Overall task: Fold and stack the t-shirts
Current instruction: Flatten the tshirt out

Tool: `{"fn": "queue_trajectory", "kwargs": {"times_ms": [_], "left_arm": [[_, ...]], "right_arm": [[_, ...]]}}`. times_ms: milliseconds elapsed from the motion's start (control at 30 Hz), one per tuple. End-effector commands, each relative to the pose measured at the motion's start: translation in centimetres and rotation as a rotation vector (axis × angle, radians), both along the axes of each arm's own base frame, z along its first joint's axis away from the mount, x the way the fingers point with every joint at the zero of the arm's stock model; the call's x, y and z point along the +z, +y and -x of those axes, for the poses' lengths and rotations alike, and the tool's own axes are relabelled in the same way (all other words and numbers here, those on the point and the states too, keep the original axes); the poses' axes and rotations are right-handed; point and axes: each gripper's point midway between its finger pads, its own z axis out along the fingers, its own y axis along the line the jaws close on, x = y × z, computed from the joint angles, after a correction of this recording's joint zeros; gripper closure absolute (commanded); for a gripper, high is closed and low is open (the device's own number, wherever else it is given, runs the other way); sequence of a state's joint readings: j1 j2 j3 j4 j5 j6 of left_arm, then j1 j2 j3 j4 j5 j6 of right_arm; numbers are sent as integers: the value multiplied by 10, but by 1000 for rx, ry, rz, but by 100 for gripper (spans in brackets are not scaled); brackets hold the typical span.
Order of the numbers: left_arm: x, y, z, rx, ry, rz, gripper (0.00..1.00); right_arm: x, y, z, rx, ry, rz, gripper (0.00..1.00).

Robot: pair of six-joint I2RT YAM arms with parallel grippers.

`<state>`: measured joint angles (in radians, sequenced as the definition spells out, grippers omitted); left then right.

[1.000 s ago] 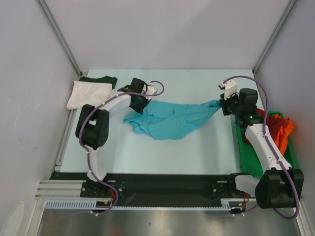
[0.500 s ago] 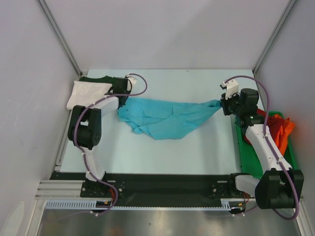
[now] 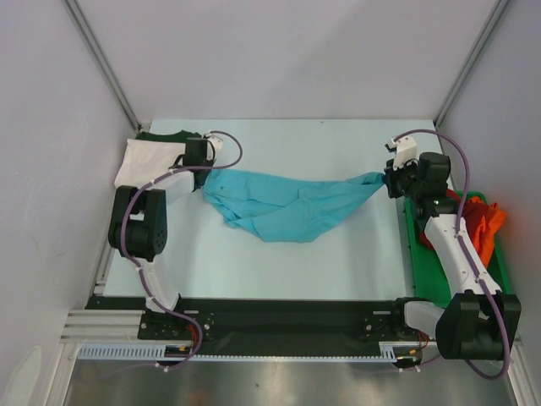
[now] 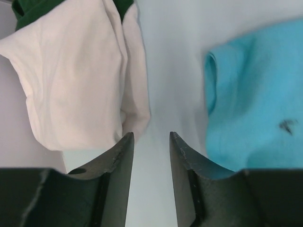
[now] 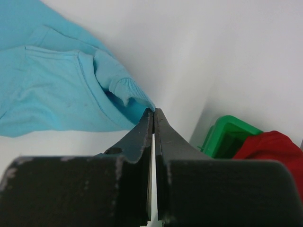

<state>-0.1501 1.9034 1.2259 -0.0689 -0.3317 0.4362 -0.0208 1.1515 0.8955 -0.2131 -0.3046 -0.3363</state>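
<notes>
The turquoise t-shirt (image 3: 287,203) lies crumpled and stretched across the table's middle. My right gripper (image 3: 382,179) is shut on its right corner, with cloth pinched at the fingertips in the right wrist view (image 5: 154,111). My left gripper (image 3: 200,166) is open and empty over bare table (image 4: 151,135), between the white t-shirt (image 4: 80,80) and the turquoise shirt's left edge (image 4: 255,104). The white t-shirt (image 3: 148,162) lies folded at the far left on the dark green t-shirt (image 3: 173,135). The red t-shirt (image 3: 446,200) and orange t-shirt (image 3: 486,222) lie in the tray.
A flat green tray (image 3: 416,241) sits along the right edge, beside my right arm; its corner shows in the right wrist view (image 5: 222,135). White walls and metal posts enclose the table on three sides.
My left gripper has moved left from the turquoise shirt's left part, drawing that edge leftward, and now stands open beside it near the white shirt. The right gripper shifted slightly right.
</notes>
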Motion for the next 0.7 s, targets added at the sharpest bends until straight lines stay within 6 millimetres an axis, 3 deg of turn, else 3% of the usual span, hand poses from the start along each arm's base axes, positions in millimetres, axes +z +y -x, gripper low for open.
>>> {"fn": "queue_trajectory", "kwargs": {"times_ms": [0,167,233,333,667], "left_arm": [[25,-15,17,-101,-29,61,60],[-2,-24,34,-122,97,145,62],[-12,-38,39,-142,161,230,62],[-8,-52,28,-130,197,330,61],[-7,-48,26,-102,209,336,62]], "right_arm": [[16,-2,-1,-9,-50,-12,100],[13,-2,-4,-9,-40,-16,100],[13,-2,-5,-4,-36,-17,100],[14,-2,-9,0,-37,-13,100],[11,-2,-7,-1,-34,-8,100]]}}
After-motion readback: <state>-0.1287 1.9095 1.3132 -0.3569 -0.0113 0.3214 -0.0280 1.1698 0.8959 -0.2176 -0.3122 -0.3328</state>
